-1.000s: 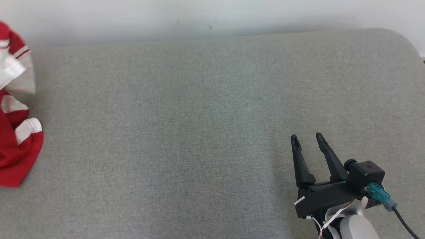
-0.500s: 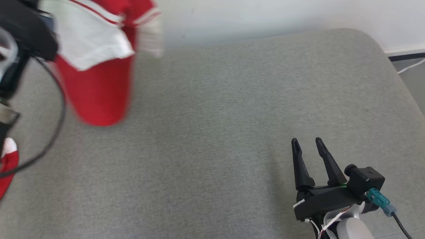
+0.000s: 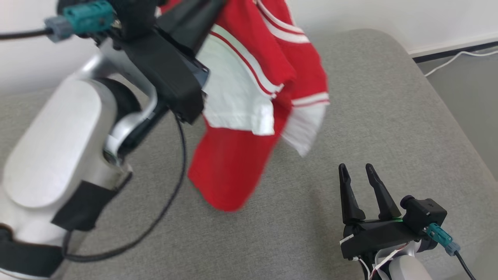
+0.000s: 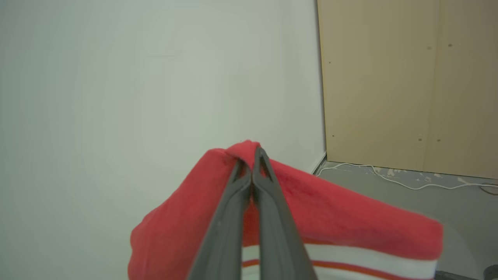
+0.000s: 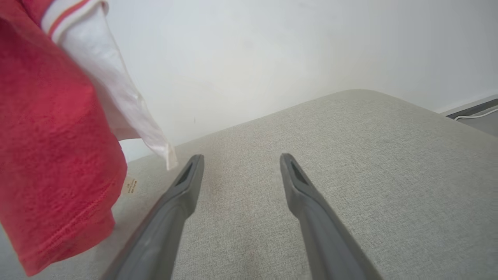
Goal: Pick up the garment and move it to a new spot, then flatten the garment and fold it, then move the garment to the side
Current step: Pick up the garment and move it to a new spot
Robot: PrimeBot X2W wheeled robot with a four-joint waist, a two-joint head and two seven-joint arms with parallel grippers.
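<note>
Red and white cloth is seen hanging in the air: the garment [image 3: 249, 97] is pinched at an upper fold by the left gripper [image 4: 252, 157], whose two dark fingers are pressed together, with red fabric bunched between and around their tips. The garment is held up over the grey upholstered surface [image 3: 389, 97], above its middle in the head view, and is draped downward in loose folds, a white panel with red stripes being turned toward the camera. Whether the lowest red hem touches the surface cannot be told. The right gripper [image 3: 356, 168] is kept low over the near right part of the surface, its fingers spread apart with nothing between them and pointed toward the far edge. The garment is found to this gripper's left, apart from it; in the right wrist view a white sleeve corner [image 5: 155, 140] is seen just beside the left fingertip without touching it. A pale wall [image 5: 272, 46] is seen behind the surface, and a tan wooden panel [image 4: 408, 77] and a white cable [image 4: 389, 181] on the floor are seen beyond it.
</note>
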